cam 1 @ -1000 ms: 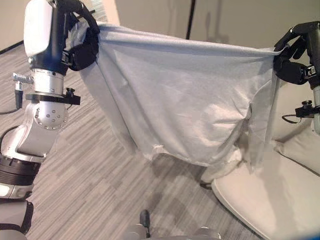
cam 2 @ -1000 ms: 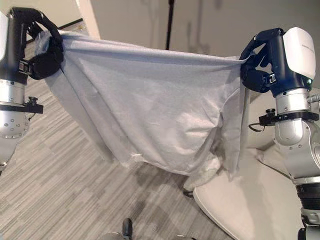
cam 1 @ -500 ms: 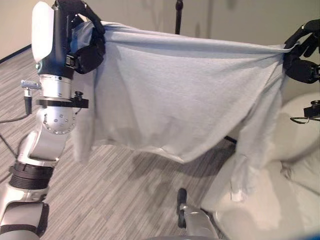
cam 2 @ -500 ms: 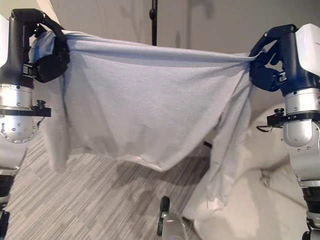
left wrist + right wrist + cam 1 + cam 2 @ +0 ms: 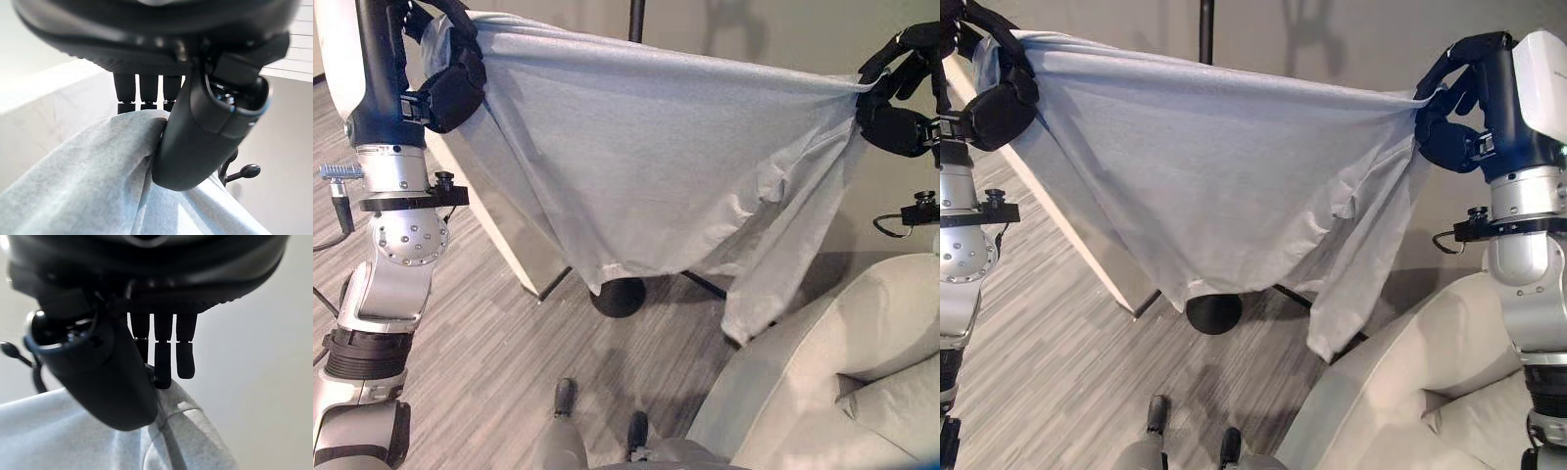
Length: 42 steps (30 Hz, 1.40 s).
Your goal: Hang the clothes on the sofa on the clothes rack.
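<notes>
Now L hand (image 5: 450,88) & R hand (image 5: 1454,132) pinch shirt (image 5: 656,166) taut beside sofa (image 5: 822,382).

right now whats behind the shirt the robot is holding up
Behind the shirt, a dark pole rises above its top edge and a round black base with a thin leg shows below its hem. The shirt covers everything between.

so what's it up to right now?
The robot holds a light grey garment stretched out between both raised hands. The left hand is pinched on one top corner and the right hand on the other, so the cloth hangs clear of the white sofa. Behind it stands the clothes rack's dark pole with its round base on the floor. The garment is not on the rack yet.
</notes>
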Available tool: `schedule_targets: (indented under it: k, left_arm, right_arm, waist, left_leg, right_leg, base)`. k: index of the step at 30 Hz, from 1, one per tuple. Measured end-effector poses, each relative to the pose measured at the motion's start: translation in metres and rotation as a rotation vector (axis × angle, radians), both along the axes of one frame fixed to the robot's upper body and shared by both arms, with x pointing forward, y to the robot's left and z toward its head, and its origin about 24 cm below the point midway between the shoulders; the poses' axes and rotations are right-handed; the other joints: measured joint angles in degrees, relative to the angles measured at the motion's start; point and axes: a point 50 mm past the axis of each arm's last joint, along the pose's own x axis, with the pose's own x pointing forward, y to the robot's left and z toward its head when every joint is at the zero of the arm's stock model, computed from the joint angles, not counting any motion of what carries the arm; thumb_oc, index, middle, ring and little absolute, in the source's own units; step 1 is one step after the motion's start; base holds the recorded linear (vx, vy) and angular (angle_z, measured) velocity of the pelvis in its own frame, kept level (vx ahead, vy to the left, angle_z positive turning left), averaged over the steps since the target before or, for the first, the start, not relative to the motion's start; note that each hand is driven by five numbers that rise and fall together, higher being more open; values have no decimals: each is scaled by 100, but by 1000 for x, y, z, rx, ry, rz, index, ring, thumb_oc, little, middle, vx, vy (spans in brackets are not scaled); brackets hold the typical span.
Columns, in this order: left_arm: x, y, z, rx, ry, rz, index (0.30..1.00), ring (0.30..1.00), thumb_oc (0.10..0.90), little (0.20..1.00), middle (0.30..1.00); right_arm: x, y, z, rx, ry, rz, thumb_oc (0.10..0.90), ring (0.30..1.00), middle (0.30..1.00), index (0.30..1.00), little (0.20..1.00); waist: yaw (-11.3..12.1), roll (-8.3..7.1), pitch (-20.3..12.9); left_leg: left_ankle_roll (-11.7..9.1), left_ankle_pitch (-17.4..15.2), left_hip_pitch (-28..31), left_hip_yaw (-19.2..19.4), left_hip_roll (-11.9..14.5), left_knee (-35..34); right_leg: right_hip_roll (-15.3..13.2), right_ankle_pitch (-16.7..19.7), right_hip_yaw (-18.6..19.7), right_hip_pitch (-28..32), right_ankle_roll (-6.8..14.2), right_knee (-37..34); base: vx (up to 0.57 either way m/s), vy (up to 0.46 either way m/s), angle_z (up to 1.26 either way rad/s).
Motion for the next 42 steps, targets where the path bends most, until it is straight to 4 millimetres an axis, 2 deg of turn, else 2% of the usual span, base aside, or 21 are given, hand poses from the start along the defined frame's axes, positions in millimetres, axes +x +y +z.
schedule_targets:
  k: [1,2,4,5,7,9,11,12,14,15,18,20,22,24,25,27,28,33,35,40,42]
  left_arm:
    - [-3,-4,-1,-6,-9,-18,300,300,400,300,300]
    - [-8,-8,0,-1,-32,-41,300,300,400,300,300]
    - [-12,-10,4,10,-64,-37,300,300,400,300,300]
    - [-14,-7,7,12,-81,-23,300,300,400,300,300]
    - [-16,-4,12,30,-95,-3,300,300,400,300,300]
    - [-13,4,26,87,-110,43,300,300,400,300,300]
    - [-3,9,44,126,-137,83,300,300,400,300,300]
    - [15,7,66,192,-130,117,300,300,400,300,300]
    - [22,5,87,239,-150,149,300,300,400,300,300]
    - [32,3,98,254,-134,160,300,300,400,300,300]
    - [47,-11,119,304,-92,149,300,300,400,300,300]
    - [52,-15,117,294,-75,123,300,300,400,300,300]
    - [77,-23,97,264,57,87,300,300,400,300,300]
    - [88,-22,84,269,130,102,300,300,400,300,300]
    - [100,-19,66,295,220,130,300,300,400,300,300]
    - [110,-25,53,299,281,133,300,300,400,300,300]
    - [118,-29,50,281,310,145,300,300,400,300,300]
    - [131,-32,55,316,369,210,300,300,400,300,300]
    - [133,-30,54,323,379,222,300,300,400,300,300]
    - [132,-37,77,323,334,232,300,300,400,300,300]
    - [131,-38,79,322,328,231,300,300,400,300,300]
  right_arm:
    - [-3,-1,-3,26,-13,-5,400,300,300,300,300]
    - [-6,-3,-4,52,-44,-24,400,300,300,300,300]
    - [-8,-6,0,58,-74,-42,400,300,300,300,300]
    - [-8,-4,3,42,-95,-46,400,300,300,300,300]
    - [-6,-1,8,21,-113,-38,400,300,300,300,300]
    - [2,2,23,-31,-124,-33,400,300,300,300,300]
    - [15,3,44,-110,-128,-48,400,300,300,300,300]
    - [28,3,71,-189,-127,-78,400,300,300,300,300]
    - [27,2,101,-206,-183,-107,400,300,300,300,300]
    - [36,3,118,-247,-188,-148,400,300,300,300,300]
    - [44,5,149,-302,-176,-225,400,300,300,300,300]
    - [46,9,157,-284,-193,-225,400,300,300,300,300]
    - [64,13,154,-264,-120,-244,400,300,300,300,300]
    - [74,15,147,-248,-71,-243,400,300,300,300,300]
    - [87,21,134,-261,-6,-235,400,300,300,300,300]
    - [97,27,125,-267,46,-227,400,300,300,300,300]
    - [106,31,123,-217,71,-235,400,300,300,300,300]
    - [119,49,125,-213,102,-226,400,300,300,300,300]
    - [125,57,119,-225,121,-214,400,300,300,300,300]
    - [129,67,114,-259,138,-198,400,300,300,300,300]
    - [130,70,113,-264,141,-190,400,300,300,300,300]
  waist:
    - [-76,80,-44]
    - [-138,226,-138]
    - [-109,241,-146]
    - [-20,241,-147]
    - [51,242,-146]
    - [245,242,-147]
    - [346,241,-147]
    - [393,247,-151]
    - [404,250,-163]
    - [363,246,-220]
    - [297,211,-326]
    - [266,211,-346]
    - [169,204,-472]
    - [112,204,-482]
    - [35,201,-517]
    - [-25,207,-559]
    - [-21,208,-564]
    - [-69,194,-556]
    - [-82,160,-536]
    - [-31,42,-467]
    - [-26,17,-452]
  left_leg:
    - [10,7,156,49,1,96]
    - [72,316,360,138,-78,11]
    - [187,270,416,223,-321,15]
    - [233,239,453,243,-523,16]
    - [306,189,455,245,-657,16]
    - [332,168,461,278,-727,15]
    - [346,150,474,280,-718,14]
    - [328,130,479,280,-701,12]
    - [325,107,477,300,-702,12]
    - [336,105,473,304,-710,13]
    - [393,162,417,290,-711,12]
    - [396,164,413,296,-711,14]
    - [408,175,291,282,-671,13]
    - [417,193,219,283,-649,13]
    - [405,216,68,284,-616,14]
    - [415,270,-162,283,-584,18]
    - [416,293,-288,283,-564,23]
    - [405,372,-877,311,-472,32]
    - [406,372,-891,354,-465,21]
    - [406,372,-962,402,-434,21]
    - [406,372,-960,445,-426,21]
  right_leg:
    - [-21,-49,11,78,74,1]
    - [-110,-116,74,125,255,5]
    - [-363,-104,59,141,424,4]
    - [-588,-108,72,165,570,2]
    - [-718,-142,73,171,718,0]
    - [-794,-144,75,182,774,0]
    - [-784,-141,76,195,789,1]
    - [-768,-129,76,203,813,2]
    - [-772,-122,87,192,823,2]
    - [-780,-120,78,192,825,2]
    - [-776,-120,61,137,825,2]
    - [-775,-123,60,132,825,2]
    - [-727,-127,53,15,816,2]
    - [-704,-125,54,-60,813,2]
    - [-673,-119,53,-213,810,2]
    - [-642,-104,56,-459,799,30]
    - [-631,-93,57,-586,799,27]
    - [-532,-9,91,-1183,770,25]
    - [-529,-8,123,-1217,769,20]
    - [-509,-8,201,-1333,769,28]
    - [-503,-8,213,-1340,769,28]
  base:
    - [93,118,-9]
    - [77,107,-10]
    - [82,110,-10]
    - [76,90,-4]
    - [55,62,3]
    - [41,43,4]
    - [52,31,1]
    - [52,16,-1]
    - [44,10,-4]
    - [0,0,0]
    - [21,-14,1]
    - [16,-13,-1]
    - [47,-46,1]
    - [10,-22,0]
    - [-30,-49,-2]
    - [-50,-57,-1]
    - [-72,-47,-3]
    - [-43,-27,-5]
    - [-24,2,-7]
    - [3,12,-9]
    - [7,21,-6]
